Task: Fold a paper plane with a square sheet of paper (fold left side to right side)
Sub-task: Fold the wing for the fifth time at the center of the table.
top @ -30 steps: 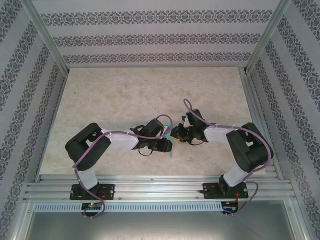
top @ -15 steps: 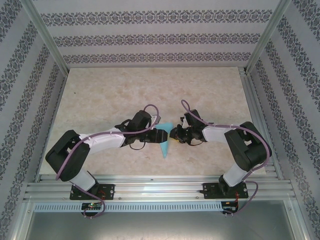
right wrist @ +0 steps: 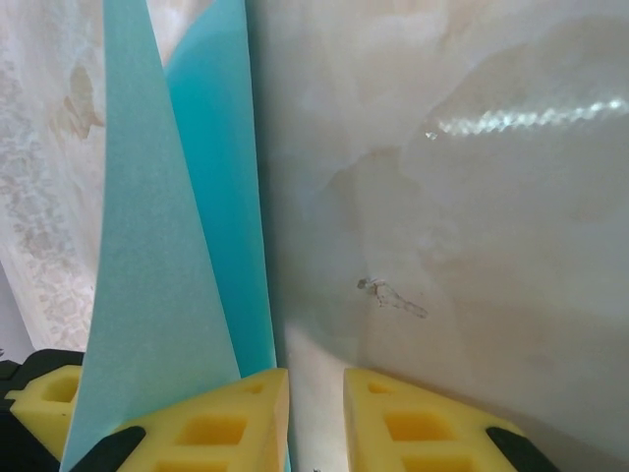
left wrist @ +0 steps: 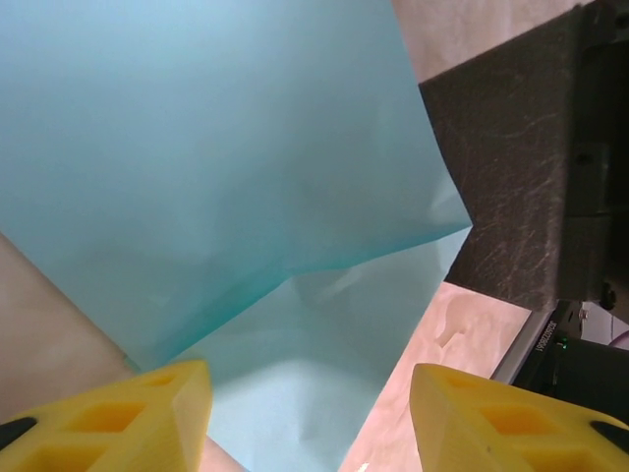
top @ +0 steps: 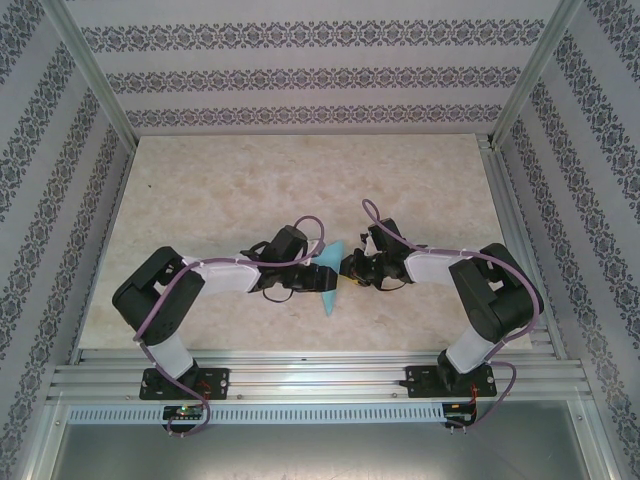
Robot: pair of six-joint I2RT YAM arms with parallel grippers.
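Note:
The turquoise sheet of paper (top: 328,298), folded into a slim pointed paper plane shape, lies on the table between the two arms, its tip toward the near edge. My left gripper (top: 322,275) hovers over its left side. In the left wrist view the creased paper (left wrist: 216,147) has an upper layer overlapping a lower one, and the left gripper (left wrist: 310,421) stands open, its yellow fingers (left wrist: 128,413) wide apart and holding nothing. My right gripper (top: 348,268) sits at the paper's right edge. In its wrist view the right gripper (right wrist: 314,423) is narrowly open over bare table, and a raised paper flap (right wrist: 147,246) crosses its left finger.
The marble-patterned table (top: 250,180) has patterned walls on three sides and an aluminium rail (top: 320,375) along the near edge. The right arm's black body (left wrist: 531,177) stands close beside the paper in the left wrist view.
My left gripper has opened and let go of the paper, which now shows more fully on the table. The left arm's elbow swung out left, then came partly back. The right arm stayed put.

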